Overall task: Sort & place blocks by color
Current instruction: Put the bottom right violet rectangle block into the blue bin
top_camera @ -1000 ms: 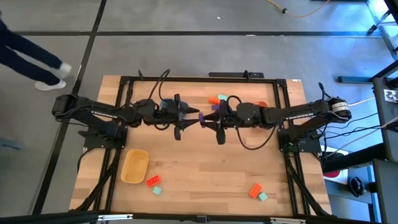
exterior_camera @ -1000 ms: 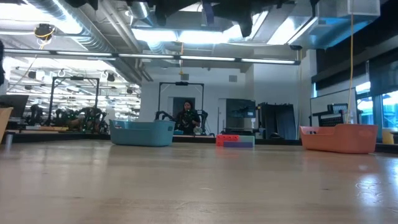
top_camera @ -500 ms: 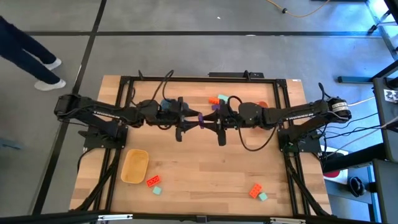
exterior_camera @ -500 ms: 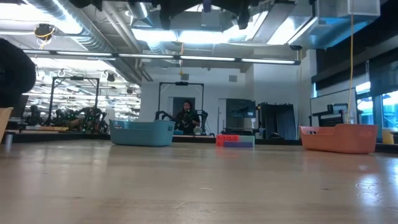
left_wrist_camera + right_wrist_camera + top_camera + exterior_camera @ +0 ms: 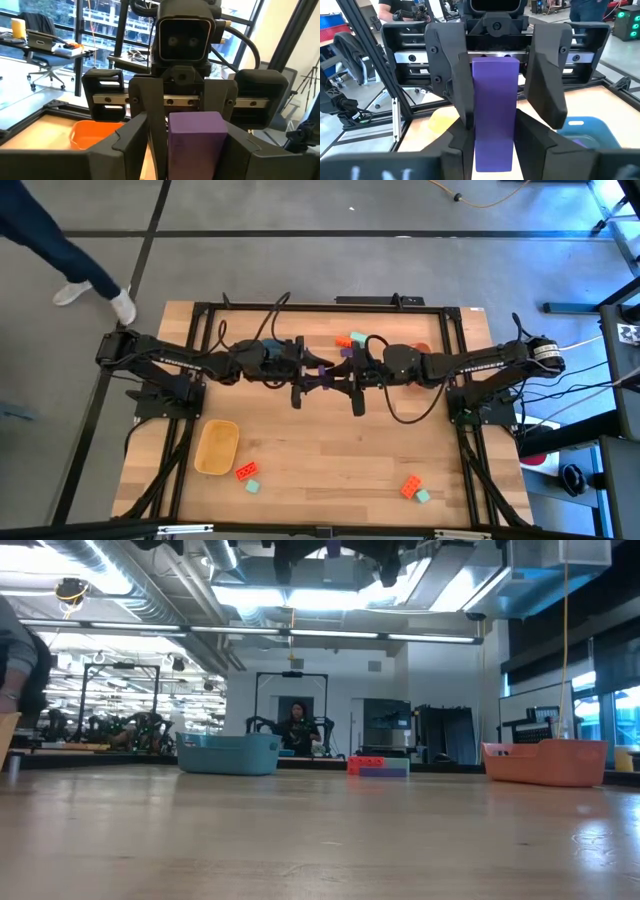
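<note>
Right gripper [image 5: 345, 375] clamps the purple block [image 5: 325, 370] above table centre. Left gripper [image 5: 310, 373] straddles the same block, fingers [image 5: 445, 65] apart. Beneath: blue tub [image 5: 585, 131], orange tub [image 5: 92, 134]. Yellow tub [image 5: 217, 447] nearer front.

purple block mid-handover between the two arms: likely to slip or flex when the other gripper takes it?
Probably stiff: the purple block shows flat faces and crisp edges, undeformed in the right gripper. Its smooth, plastic-looking faces could slip if squeezed off-centre. It looks light, held out level towards the left gripper, whose fingers stand on either side of it.
</note>
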Available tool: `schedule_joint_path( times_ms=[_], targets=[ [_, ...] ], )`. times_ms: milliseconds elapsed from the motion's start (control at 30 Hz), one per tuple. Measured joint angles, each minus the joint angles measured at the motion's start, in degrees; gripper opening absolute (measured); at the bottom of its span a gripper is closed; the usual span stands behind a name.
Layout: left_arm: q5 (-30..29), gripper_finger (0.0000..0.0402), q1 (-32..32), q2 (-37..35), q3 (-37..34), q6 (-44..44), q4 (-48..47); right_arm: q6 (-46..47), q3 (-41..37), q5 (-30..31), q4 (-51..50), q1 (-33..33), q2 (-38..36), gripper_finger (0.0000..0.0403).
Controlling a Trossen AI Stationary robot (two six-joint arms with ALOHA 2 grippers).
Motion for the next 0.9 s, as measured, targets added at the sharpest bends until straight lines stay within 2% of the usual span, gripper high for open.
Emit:
schedule_joint_path(
  times_ms=[300,633,700,900],
  targets=[
    [0.13,0.0094,-0.04,-0.07,0.0,0.02,0.04,0.0,0.0,0.25,-0.15,-0.06,0.0,0.0105],
    [2.23,0.0093,0.66,-0.08,0.01,0.51,0.11,-0.55,0.0,0.22,-0.36,-0.06,-0.33,0.0108],
    [3.48,0.0093,1.35,-0.56,0.02,0.3,-0.76,0.41,0.0,0.05,-0.51,-0.09,-0.34,0.0141],
    [2.78,0.0093,3.54,-5.48,-0.17,1.91,-9.95,1.83,0.02,0.33,-8.85,-0.04,-3.34,0.0291]
  ],
)
